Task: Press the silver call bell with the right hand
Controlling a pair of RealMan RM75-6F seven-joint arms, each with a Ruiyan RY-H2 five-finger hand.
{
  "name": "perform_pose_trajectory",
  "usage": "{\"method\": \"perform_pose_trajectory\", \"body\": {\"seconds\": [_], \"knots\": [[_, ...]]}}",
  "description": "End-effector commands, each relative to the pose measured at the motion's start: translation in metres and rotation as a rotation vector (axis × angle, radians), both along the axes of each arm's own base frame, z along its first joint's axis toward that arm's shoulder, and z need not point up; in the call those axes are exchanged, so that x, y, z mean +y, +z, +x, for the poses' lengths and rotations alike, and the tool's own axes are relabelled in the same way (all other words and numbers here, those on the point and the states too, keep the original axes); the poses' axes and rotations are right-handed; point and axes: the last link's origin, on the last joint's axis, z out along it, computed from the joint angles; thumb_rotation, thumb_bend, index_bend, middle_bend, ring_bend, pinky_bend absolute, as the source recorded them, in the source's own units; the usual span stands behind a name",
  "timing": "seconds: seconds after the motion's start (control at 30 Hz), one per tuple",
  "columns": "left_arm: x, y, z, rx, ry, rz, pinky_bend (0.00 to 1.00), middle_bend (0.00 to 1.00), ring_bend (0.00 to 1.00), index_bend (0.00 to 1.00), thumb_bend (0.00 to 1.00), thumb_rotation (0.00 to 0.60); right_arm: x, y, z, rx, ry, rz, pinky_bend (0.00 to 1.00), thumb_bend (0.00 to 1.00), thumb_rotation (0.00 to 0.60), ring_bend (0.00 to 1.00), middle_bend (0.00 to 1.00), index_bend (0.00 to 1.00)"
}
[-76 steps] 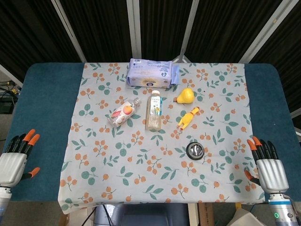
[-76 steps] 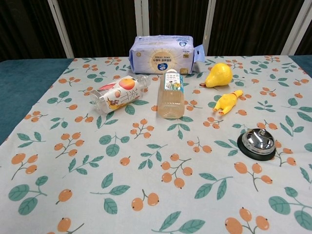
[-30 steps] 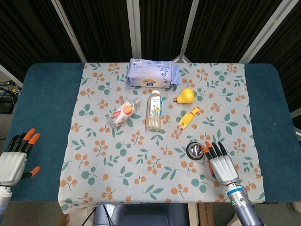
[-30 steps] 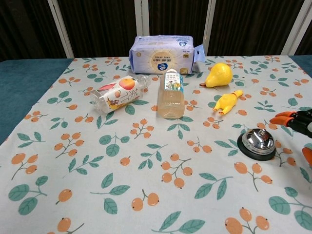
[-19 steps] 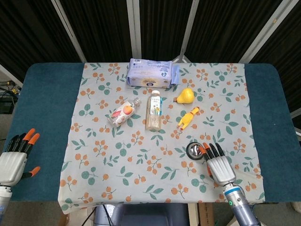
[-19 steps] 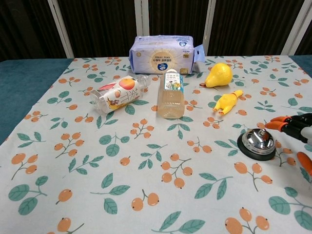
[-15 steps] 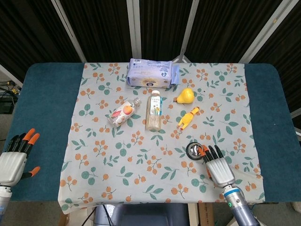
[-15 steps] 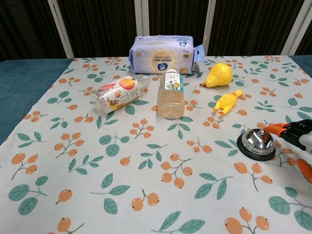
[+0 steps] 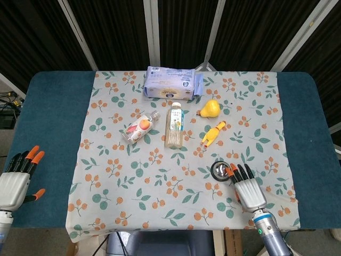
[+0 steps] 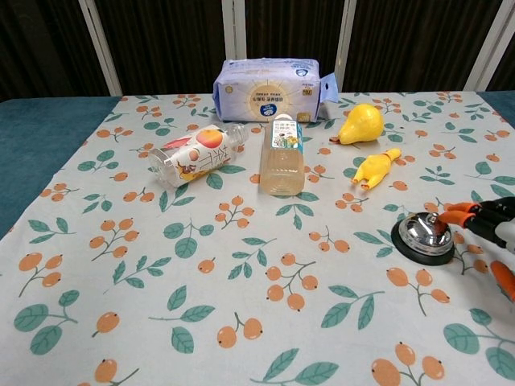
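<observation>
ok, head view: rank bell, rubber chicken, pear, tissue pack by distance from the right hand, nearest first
1. Bell: at the fingertips of the right hand, on its left.
2. Rubber chicken: farther up the cloth, lying down.
3. Pear: just beyond the chicken.
4. Tissue pack: at the far edge, to the left.

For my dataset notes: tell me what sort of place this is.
Probably a robot test rig, not a home: dark blackout curtains on metal poles, a floral tablecloth staged with unrelated props, and an orange-tipped robot right hand beside a silver call bell.

Call bell [image 10: 426, 233] lies just left of right hand [image 9: 249, 188], possibly touching its fingertips [image 10: 460, 212].
</observation>
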Motion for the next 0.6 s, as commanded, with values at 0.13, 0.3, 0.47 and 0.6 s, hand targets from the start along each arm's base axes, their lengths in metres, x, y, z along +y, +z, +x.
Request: {"method": "perform_pose_trajectory", "body": {"seconds": [0.13,0.3,0.47,0.6], "knots": [[0.000,0.000,0.000,0.000,0.000,-0.001,0.00,0.00,0.00,0.00,0.02,0.600,-0.016,0.033,0.012,-0.090,0.023,-0.111,0.00,0.76,0.600,0.00,0.00,0.00],[0.000,0.000,0.000,0.000,-0.001,0.000,0.00,0.00,0.00,0.00,0.02,0.600,-0.019,0.060,0.012,-0.137,0.008,-0.185,0.00,0.50,0.600,0.00,0.00,0.00],[0.000,0.000,0.001,0.001,-0.002,0.001,0.00,0.00,0.00,0.00,0.02,0.600,-0.010,0.083,0.002,-0.141,-0.019,-0.235,0.00,0.29,0.600,0.00,0.00,0.00],[-0.001,0.000,0.001,0.002,-0.006,0.000,0.00,0.00,0.00,0.00,0.02,0.600,0.005,0.100,-0.015,-0.102,-0.038,-0.258,0.00,0.24,0.600,0.00,0.00,0.00]]}}
